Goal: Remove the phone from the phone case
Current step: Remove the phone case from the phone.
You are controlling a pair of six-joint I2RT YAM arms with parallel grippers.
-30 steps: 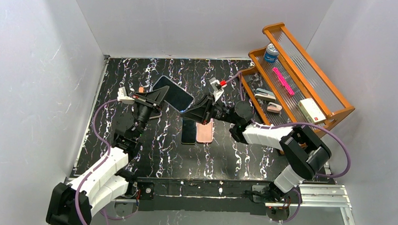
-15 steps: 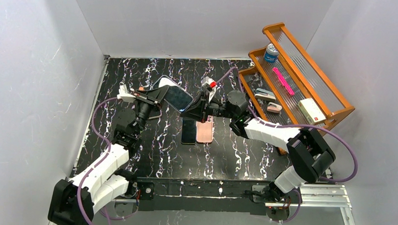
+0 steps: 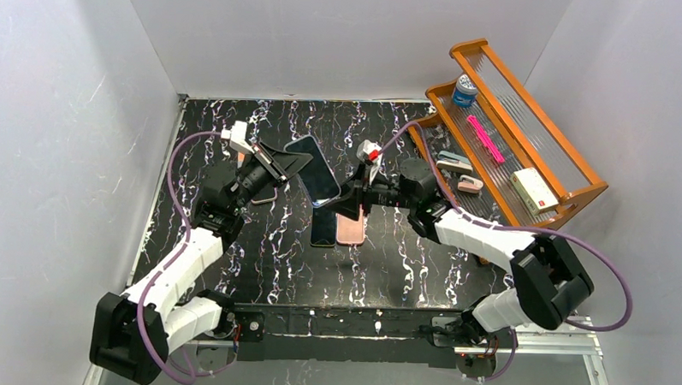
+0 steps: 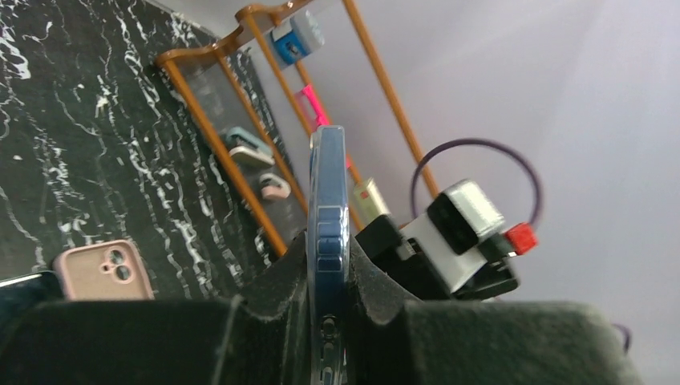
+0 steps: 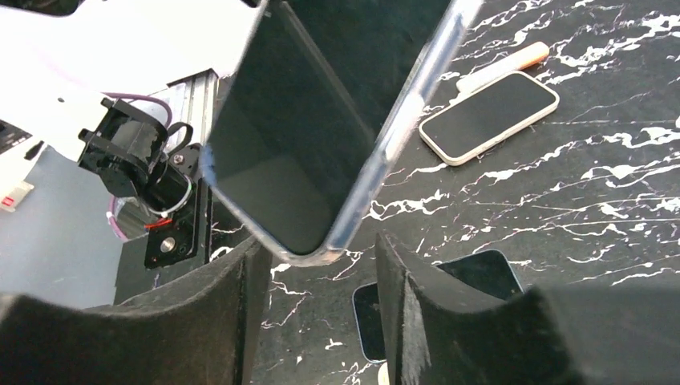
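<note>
2 hands: left hand [image 3: 285, 163] is clamping the phone case [image 4: 327, 184] edgewise; right hand [image 5: 317, 257] is gaping around its corner.
Phone [image 5: 297, 120]: sitting inside, aloft at centre frame.
Handling: probably slick and rigid; peeling the rim at a corner looks best.

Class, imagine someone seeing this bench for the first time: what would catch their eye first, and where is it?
First, the cased phone held up in mid-air over the middle of the table. It is clamped by the left gripper, with the right gripper open around one corner. Next, the bright orange rack at the back right, and the pink case lying flat beneath the arms.
</note>
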